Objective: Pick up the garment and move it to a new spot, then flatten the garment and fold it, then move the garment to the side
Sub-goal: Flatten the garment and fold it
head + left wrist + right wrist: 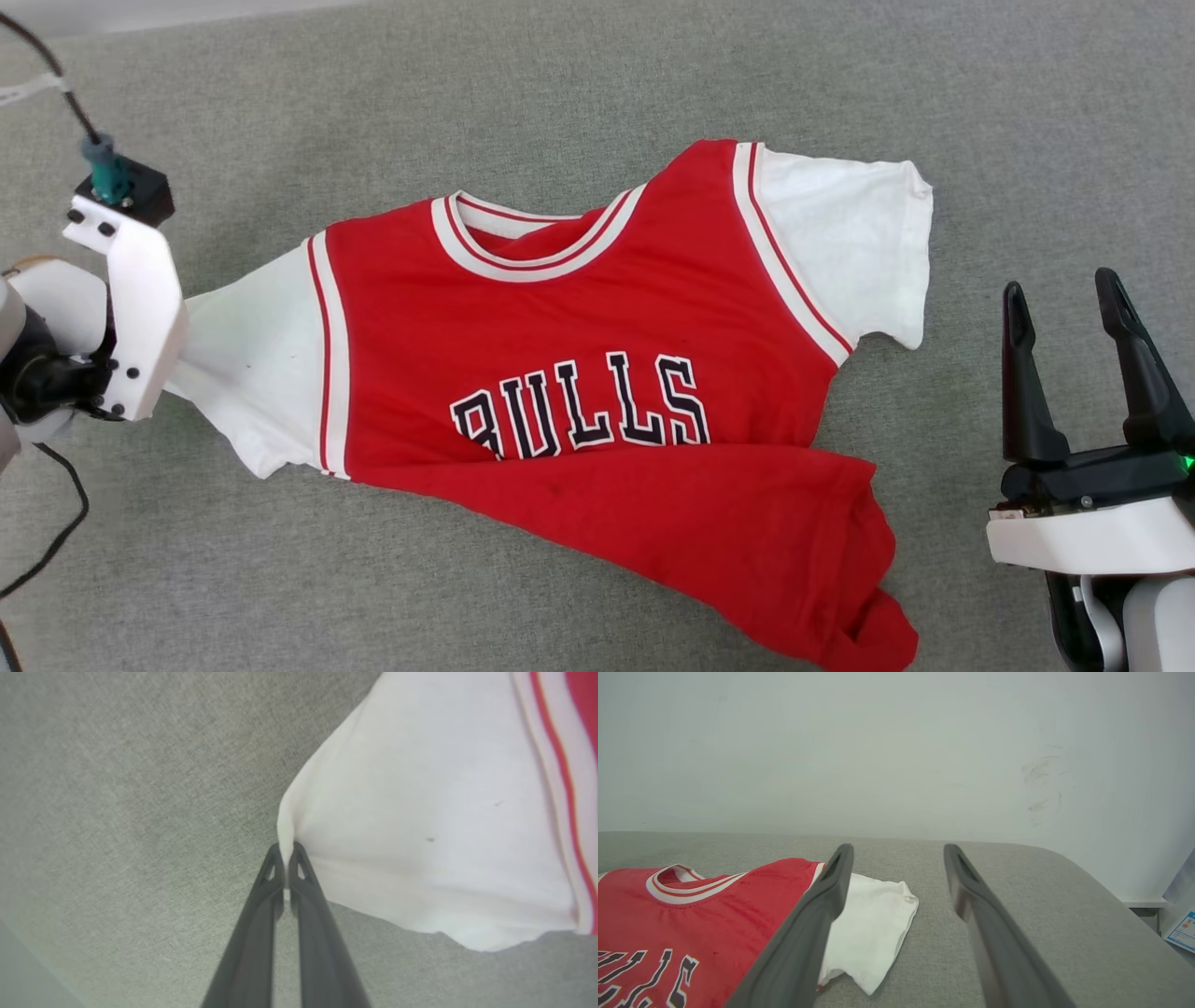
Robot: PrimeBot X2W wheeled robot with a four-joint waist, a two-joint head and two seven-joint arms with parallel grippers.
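The left pincer [286,851] is pinching shut on the white sleeve [420,812] of the Bulls jersey [579,373]. The right pincer [1060,285] is hovering wide open, seemingly touching nothing.

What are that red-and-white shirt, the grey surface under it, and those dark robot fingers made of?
The garment: seemingly soft, matte knit cotton-like cloth; it puckers where the left gripper pinches its sleeve. The grey surface: woven upholstery-type fabric, fine weave visible. Fingers of the right gripper: smooth, matte, dark, probably plastic.

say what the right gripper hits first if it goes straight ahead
Likely the wall: the right gripper points beside the garment's sleeve, over bare grey surface; depth unclear.
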